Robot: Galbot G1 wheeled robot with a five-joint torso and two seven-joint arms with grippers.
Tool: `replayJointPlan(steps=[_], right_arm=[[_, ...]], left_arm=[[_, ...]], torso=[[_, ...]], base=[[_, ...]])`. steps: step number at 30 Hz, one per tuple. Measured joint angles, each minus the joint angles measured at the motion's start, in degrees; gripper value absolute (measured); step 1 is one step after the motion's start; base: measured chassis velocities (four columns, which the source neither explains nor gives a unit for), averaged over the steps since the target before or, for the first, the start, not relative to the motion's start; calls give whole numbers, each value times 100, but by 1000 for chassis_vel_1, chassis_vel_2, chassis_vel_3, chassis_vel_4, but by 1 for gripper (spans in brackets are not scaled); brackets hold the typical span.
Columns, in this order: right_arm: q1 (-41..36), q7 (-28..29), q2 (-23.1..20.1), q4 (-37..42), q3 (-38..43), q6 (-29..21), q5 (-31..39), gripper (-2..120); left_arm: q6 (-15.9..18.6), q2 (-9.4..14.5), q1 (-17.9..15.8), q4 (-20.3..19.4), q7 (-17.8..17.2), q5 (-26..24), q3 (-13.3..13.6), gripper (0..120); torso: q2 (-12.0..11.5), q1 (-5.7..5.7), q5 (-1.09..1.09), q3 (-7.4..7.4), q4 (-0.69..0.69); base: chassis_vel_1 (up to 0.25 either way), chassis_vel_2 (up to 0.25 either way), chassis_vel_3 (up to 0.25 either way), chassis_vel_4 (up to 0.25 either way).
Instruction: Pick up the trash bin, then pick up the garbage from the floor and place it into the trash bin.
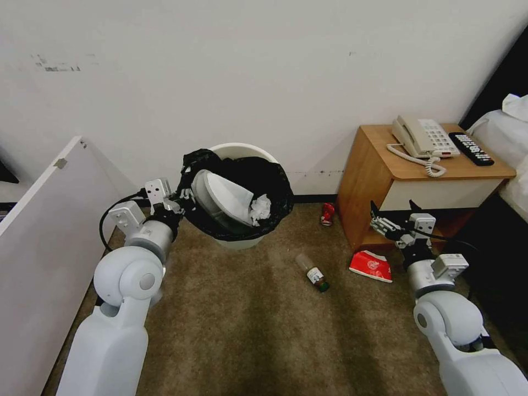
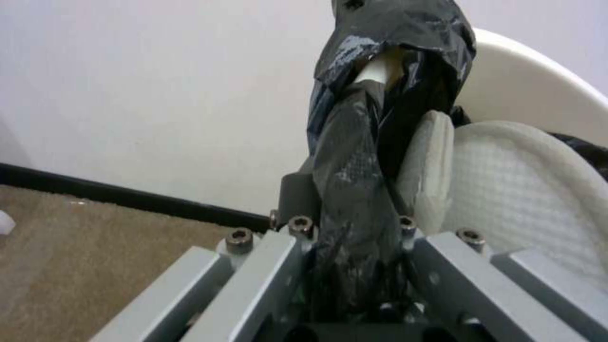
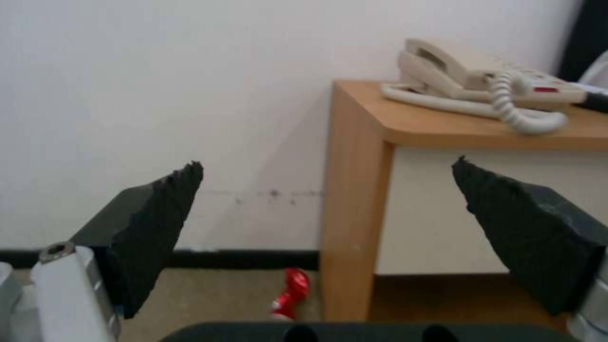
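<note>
**Trash bin held at its rim, litter on the carpet**

The trash bin (image 1: 242, 242), a round white plastic bucket lined with a crinkled black plastic bag (image 1: 278, 192) folded over its rim, sits tilted toward the camera in the head view, in front of the white wall and left of centre. The left gripper (image 1: 184, 199) is clamped on the near-left part of its rim; the left wrist view shows the fingers (image 2: 298, 199) pinching the bag-covered edge between them (the black plastic is bunched right down into the claw). Inside the bin lie two white slippers (image 1: 223, 195), one leaning against the other, and a crumpled white tissue (image 1: 260, 208) beside them.

Further right, on the brown carpet (image 1: 247, 330), a small clear bottle with a dark cap (image 1: 312, 271) lies on its side, well apart from the bin. A crushed red can (image 1: 328, 214) lies near the skirting, just beside the left side panel of the wooden bedside cabinet (image 1: 366, 181). A flat red packet (image 1: 371, 265) rests on the carpet at the cabinet's front corner.

On the cabinet top stand a beige corded telephone (image 1: 423, 137) and, to its right, a black remote control (image 1: 471, 148).

The right gripper (image 1: 385, 217) hangs above the floor just beside the packet, before the cabinet's lower shelf, its dark fingers (image 3: 152, 223) spread wide with nothing between them.
</note>
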Motion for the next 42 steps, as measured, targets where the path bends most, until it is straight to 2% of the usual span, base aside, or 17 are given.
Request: replayJointPlan(steps=[7, 15, 42], right_arm=[[-156, 175, -154, 35, 101, -434, -209, 100], [-338, 255, -209, -80, 110, -603, -348, 100], [-413, 327, -198, -928, 187, -586, -190, 100]], left_arm=[[0, 8, -24, 46, -2, -11, -37, 4], [-2, 16, -39, 86, -2, -46, -53, 4], [-16, -6, -48, 112, 4, -64, -53, 4]], torso=[[0, 0, -1, 0, 0], [0, 0, 0, 0, 0], [0, 0, 0, 0, 0]], base=[[0, 0, 0, 0], [0, 0, 0, 0], [0, 0, 0, 0]])
